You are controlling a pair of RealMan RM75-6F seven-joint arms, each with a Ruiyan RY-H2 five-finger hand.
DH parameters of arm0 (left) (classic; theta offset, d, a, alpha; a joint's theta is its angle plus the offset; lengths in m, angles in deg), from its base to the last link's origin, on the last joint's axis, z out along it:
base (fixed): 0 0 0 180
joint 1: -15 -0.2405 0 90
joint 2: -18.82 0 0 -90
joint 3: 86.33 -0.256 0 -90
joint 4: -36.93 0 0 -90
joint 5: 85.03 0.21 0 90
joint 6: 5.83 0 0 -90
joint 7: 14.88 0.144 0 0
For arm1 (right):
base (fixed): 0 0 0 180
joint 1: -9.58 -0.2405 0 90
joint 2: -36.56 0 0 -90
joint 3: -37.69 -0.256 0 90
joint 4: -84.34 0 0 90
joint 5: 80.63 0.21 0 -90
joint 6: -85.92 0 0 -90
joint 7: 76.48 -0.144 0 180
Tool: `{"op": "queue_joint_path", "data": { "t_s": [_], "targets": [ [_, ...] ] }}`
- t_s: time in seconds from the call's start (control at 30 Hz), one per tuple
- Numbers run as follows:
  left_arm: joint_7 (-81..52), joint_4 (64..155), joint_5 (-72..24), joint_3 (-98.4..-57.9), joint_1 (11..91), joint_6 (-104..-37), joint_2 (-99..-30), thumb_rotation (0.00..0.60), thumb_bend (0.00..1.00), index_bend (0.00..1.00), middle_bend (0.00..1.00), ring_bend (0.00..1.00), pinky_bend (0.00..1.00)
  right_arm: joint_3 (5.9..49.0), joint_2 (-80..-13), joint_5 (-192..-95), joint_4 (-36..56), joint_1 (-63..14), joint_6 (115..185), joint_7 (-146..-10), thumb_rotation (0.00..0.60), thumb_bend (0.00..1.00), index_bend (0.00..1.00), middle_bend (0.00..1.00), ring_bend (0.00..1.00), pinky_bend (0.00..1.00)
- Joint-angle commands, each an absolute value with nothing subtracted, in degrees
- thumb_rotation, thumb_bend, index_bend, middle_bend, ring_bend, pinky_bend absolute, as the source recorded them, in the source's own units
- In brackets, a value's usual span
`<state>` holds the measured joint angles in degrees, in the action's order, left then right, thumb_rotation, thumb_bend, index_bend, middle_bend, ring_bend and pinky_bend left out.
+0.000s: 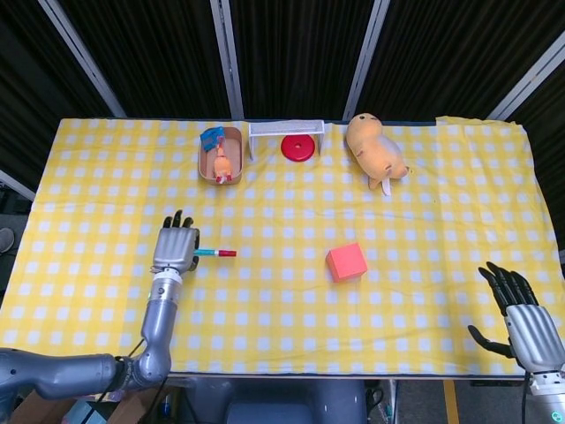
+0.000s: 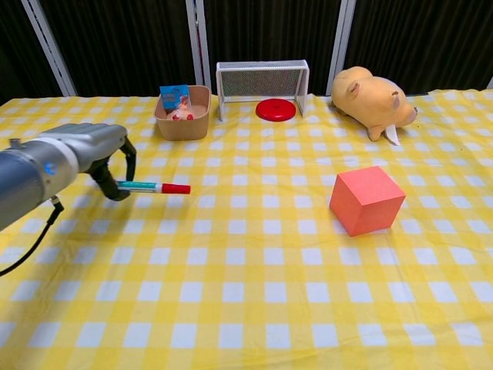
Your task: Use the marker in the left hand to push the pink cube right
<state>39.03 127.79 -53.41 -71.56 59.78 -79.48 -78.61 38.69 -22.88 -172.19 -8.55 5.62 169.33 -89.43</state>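
The pink cube (image 2: 367,200) sits on the yellow checked tablecloth (image 2: 254,293), right of centre, with nothing touching it. Well to its left, the left hand (image 1: 176,249) holds the marker (image 2: 154,187), fingers curled around the barrel. The marker lies level above the cloth, its red cap pointing right toward the cube, with a wide stretch of cloth between cap and cube. The barrel looks teal with a white band next to the cap.

The right hand (image 1: 523,318) shows only in the head view, at the near right corner just past the table's near edge. Its fingers are spread apart and it holds nothing.

Along the far edge, left of centre, stands a tan oval bowl (image 2: 182,121). In it lie a small orange and pink toy figure (image 1: 224,164) and a blue packet (image 2: 174,93) that leans at the far end; what the figure is cannot be told. Just right of the bowl stands a small white goal (image 2: 262,75) with a net, and a red disc (image 2: 276,110) lies flat on the cloth in its mouth. Further right, a tan plush animal (image 2: 372,100) lies on its side, far of the cube.
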Motion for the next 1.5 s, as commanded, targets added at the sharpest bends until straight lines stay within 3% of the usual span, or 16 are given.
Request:
{"op": "queue_joint_path", "data": {
  "t_s": [0.03, 0.23, 0.63, 0.93, 1.1, 1.37, 1.5],
  "targets": [
    [36.6, 129.7, -51.8, -73.8, 57.8, -78.9, -75.9, 0.600, 0.47, 0.63, 0.18, 0.04, 0.12, 38.6, -23.0, -172.1, -8.6, 5.6, 169.3, -89.3, 0.600, 0.32, 0.00, 0.00, 0.00, 0.00],
    [34.8, 128.7, -50.2, -75.2, 56.9, -77.8, -74.5, 0.600, 0.46, 0.63, 0.18, 0.04, 0.12, 38.6, -23.0, -171.9, -8.7, 5.6, 169.1, -89.1, 0.600, 0.32, 0.00, 0.00, 0.00, 0.00],
    [33.8, 126.9, -50.9, -75.9, 56.4, -76.6, -74.7, 0.600, 0.34, 0.44, 0.11, 0.03, 0.10, 38.6, -22.9, -171.8, -8.7, 5.6, 169.0, -89.4, 0.600, 0.32, 0.00, 0.00, 0.00, 0.00],
    [29.4, 129.9, -49.5, -75.8, 53.6, -77.8, -70.7, 0.600, 0.28, 0.33, 0.08, 0.03, 0.08, 38.7, -22.7, -171.7, -8.6, 5.8, 169.2, -89.5, 0.600, 0.32, 0.00, 0.00, 0.00, 0.00],
    [24.2, 133.0, -44.4, -76.9, 50.9, -79.0, -67.4, 0.600, 0.25, 0.20, 0.06, 0.02, 0.08, 38.7, -22.7, -171.7, -8.4, 5.9, 169.3, -89.4, 0.600, 0.32, 0.00, 0.00, 0.00, 0.00],
    [12.4, 140.4, -27.8, -84.1, 42.2, -85.1, -58.7, 0.600, 0.22, 0.03, 0.00, 0.00, 0.04, 38.5, -23.2, -172.0, -7.7, 5.9, 169.7, -88.4, 0.600, 0.32, 0.00, 0.00, 0.00, 0.00],
    [8.8, 141.5, -21.9, -87.1, 38.9, -87.7, -55.6, 0.600, 0.20, 0.00, 0.00, 0.00, 0.04, 38.6, -23.6, -172.3, -7.3, 6.0, 170.0, -87.0, 0.600, 0.32, 0.00, 0.00, 0.00, 0.00]
  ]
}}
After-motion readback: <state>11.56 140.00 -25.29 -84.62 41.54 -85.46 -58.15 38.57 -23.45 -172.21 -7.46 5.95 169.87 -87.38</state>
